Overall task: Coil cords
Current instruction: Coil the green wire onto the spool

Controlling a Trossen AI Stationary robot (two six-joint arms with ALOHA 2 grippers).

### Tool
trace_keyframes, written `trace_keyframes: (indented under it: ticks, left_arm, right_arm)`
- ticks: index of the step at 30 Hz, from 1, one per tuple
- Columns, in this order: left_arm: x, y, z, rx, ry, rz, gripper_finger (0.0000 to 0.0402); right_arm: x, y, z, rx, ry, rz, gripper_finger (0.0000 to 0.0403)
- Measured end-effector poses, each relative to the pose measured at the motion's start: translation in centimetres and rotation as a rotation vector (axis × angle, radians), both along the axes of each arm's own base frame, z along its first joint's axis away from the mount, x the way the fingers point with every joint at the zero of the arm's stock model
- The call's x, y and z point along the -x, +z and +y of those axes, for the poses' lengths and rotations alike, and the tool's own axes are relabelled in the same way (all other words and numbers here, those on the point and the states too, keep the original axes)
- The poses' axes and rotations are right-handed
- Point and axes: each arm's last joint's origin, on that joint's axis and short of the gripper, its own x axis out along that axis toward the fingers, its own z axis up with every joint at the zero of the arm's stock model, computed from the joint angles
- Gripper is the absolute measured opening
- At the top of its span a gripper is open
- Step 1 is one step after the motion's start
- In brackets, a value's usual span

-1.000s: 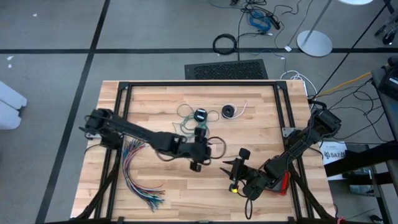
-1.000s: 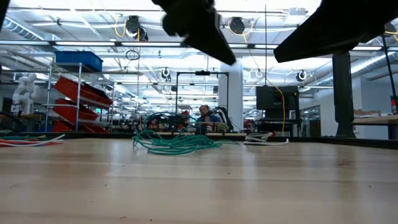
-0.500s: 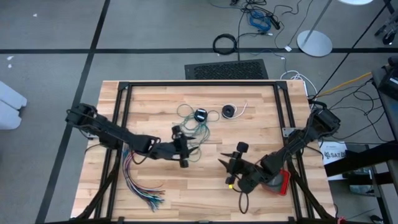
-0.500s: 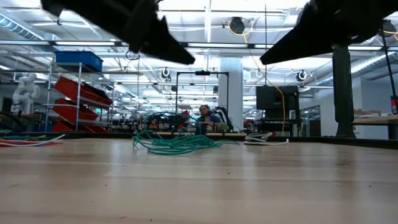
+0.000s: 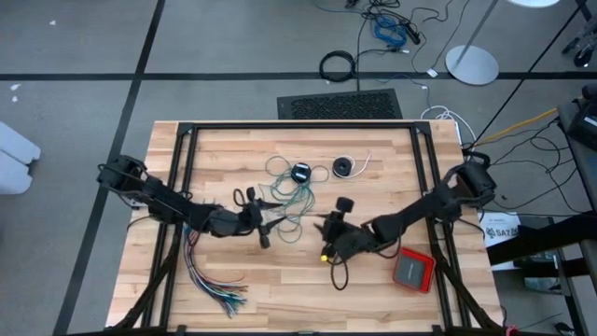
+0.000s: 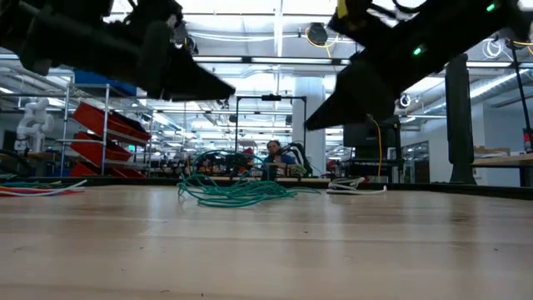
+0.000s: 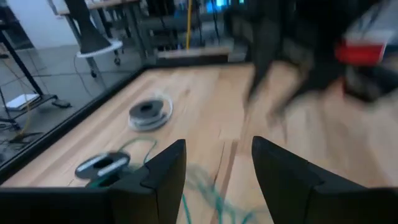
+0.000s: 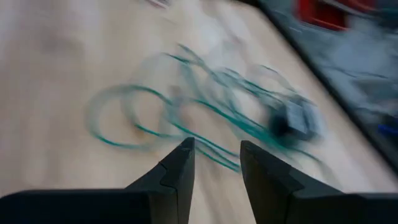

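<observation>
Item: teal cord (image 5: 284,191), thin, limp, loosely tangled mid-table; white cord (image 5: 346,167), already wound on a black spool, end loose, lies just beyond it. My left gripper (image 5: 262,222) and right gripper (image 5: 328,235) hover either side of the tangle, fingers parted, empty. Likely light and springy; best pinched at an outlying loop.

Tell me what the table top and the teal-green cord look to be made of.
Table top: looks like light wood, plank seams and grain showing, with a smooth, slightly glossy finish in the low view. Teal-green cord: thin and limp, lying in loose tangled loops, probably a plastic- or rubber-jacketed cable; the jacket cannot be confirmed from here.
</observation>
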Motion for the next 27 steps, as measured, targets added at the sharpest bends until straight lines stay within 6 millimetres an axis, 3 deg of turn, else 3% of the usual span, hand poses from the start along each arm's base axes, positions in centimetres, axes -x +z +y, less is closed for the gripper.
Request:
trace_keyframes:
  ticks: [4, 7, 17, 27]
  left_arm:
    - [0.0, 0.8, 0.2, 0.067, 0.003, -0.107, 0.0192]
    - [-0.1, 1.3, 0.3, 0.107, 0.006, -0.165, 0.0192]
    - [0.0, 0.5, -0.5, 0.096, -0.073, -0.097, 0.0192]
    - [0.0, 0.1, -0.3, 0.012, -0.070, -0.039, 0.0192]
  right_arm:
    - [-1.2, -0.8, -0.5, -0.071, 0.200, -0.089, 0.0116]
    - [-1.7, -0.8, -1.0, -0.051, 0.250, -0.109, 0.0116]
    - [-2.6, -0.9, -5.0, -0.008, 0.153, -0.081, 0.0116]
    - [-3.5, -3.4, -5.7, 0.006, 0.143, -0.072, 0.0116]
